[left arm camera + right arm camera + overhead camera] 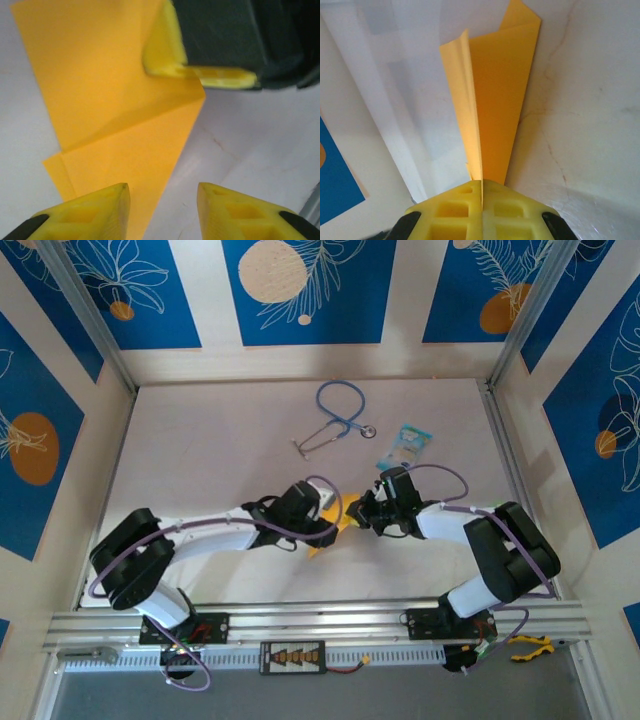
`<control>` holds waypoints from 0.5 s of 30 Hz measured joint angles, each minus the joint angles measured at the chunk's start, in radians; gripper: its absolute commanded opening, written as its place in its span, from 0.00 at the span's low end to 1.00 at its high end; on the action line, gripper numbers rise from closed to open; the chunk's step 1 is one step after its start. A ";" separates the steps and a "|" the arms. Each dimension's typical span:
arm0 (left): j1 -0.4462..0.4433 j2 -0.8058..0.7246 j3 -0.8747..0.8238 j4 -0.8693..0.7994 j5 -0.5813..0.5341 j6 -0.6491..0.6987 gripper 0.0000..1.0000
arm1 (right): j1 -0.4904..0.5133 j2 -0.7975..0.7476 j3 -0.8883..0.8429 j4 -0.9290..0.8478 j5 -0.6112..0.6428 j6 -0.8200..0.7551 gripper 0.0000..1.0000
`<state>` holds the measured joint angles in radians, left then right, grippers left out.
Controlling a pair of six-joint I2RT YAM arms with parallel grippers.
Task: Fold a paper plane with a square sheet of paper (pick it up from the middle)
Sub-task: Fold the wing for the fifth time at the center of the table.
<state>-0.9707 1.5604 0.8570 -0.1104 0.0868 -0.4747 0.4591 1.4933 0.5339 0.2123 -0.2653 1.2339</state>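
Observation:
The orange-yellow paper plane is a folded sheet with a centre crease, and it stands up from the white table. My right gripper is shut on its narrow end, the layers pinched between the yellow pads. In the left wrist view the folded paper spreads flat, with overlapping flaps and a pointed corner under the right gripper's fingers. My left gripper is open just above the paper's lower edge, with nothing between its fingers. From above, both grippers meet over the paper at the table's middle front.
A blue stethoscope lies at the back middle of the table. A light-blue printed packet lies right of it, just behind the right gripper. Yellow-handled pliers rest on the front rail at the right. Walls close the table in on three sides.

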 measured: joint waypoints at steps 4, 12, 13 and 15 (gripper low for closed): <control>-0.089 0.040 0.043 -0.068 -0.118 0.083 0.43 | 0.004 -0.019 0.000 -0.019 0.012 0.015 0.00; -0.174 0.120 0.126 -0.150 -0.299 0.172 0.41 | 0.005 -0.026 0.000 -0.027 0.019 0.029 0.00; -0.181 0.129 0.133 -0.159 -0.319 0.177 0.41 | 0.005 -0.026 0.000 -0.027 0.019 0.030 0.00; -0.193 0.144 0.137 -0.172 -0.356 0.187 0.40 | 0.005 -0.026 0.000 -0.027 0.019 0.032 0.00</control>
<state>-1.1637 1.7042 0.9943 -0.2821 -0.2691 -0.2874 0.4637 1.4677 0.5339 0.1856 -0.2459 1.2663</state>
